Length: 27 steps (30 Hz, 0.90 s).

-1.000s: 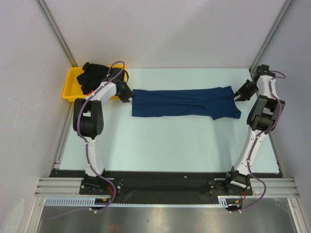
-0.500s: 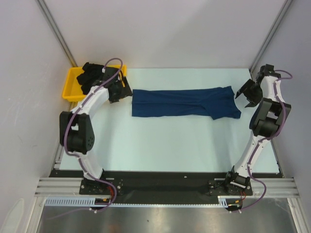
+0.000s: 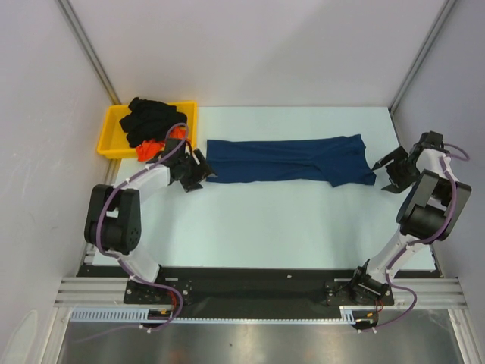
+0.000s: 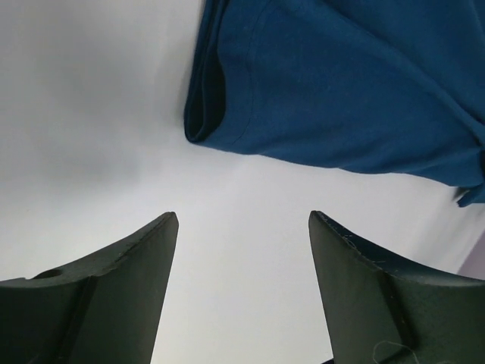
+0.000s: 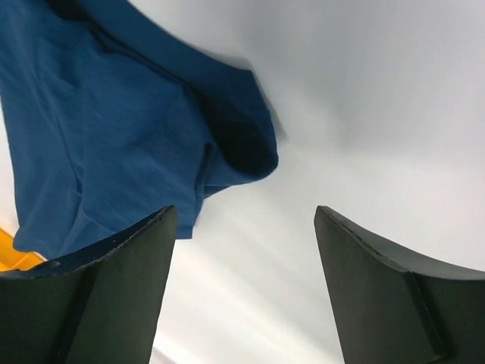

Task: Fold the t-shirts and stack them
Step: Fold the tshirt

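Lying part-folded on the desk point(image 3: 288, 220), the navy shirt point(image 3: 288, 159) awaits more folds, with the left end effector point(image 3: 198, 171) at its 9 o'clock and the right end effector point(image 3: 386, 173) at 3 both apart and empty.

High overview from behind; two close, low wrist views; navy t-shirt point(image 3: 288, 159) common to all.

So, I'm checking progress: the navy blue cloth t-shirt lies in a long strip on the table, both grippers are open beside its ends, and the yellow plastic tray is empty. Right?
Not quite. The yellow plastic tray is not empty: it holds crumpled black cloth and some orange-red cloth, as the top external view shows. The rest stands.
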### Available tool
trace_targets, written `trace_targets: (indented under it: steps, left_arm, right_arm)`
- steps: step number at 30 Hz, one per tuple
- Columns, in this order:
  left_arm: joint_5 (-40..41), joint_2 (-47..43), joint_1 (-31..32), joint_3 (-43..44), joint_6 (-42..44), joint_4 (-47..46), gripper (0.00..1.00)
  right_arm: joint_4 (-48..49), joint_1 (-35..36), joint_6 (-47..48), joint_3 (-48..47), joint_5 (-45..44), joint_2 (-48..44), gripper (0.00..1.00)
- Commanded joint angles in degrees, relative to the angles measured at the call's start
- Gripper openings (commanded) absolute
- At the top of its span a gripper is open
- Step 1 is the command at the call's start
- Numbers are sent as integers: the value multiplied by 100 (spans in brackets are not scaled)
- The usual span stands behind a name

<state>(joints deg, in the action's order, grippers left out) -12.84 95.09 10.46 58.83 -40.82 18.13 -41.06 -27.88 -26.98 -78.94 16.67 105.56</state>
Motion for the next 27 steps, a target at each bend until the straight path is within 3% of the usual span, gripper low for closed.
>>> trace_targets:
  steps: [1, 7, 17, 27]
  left_arm:
    - [-369, 132, -26, -47, -717, -916, 76]
    - [-219, 387, -88, 15, -1032, -961, 77]
    - [308, 668, -184, 243, -1473, -161, 64]
    - [440, 1231, -220, 568, -1447, -222, 58]
  right_arm:
    - [537, -16, -237, 185, 477, -97, 80]
    - [704, -25, -351, 309, 654, 87, 80]
    - [704, -33, -387, 458, 610, 141, 70]
    - [792, -33, -475, 476, 671, 237, 63]
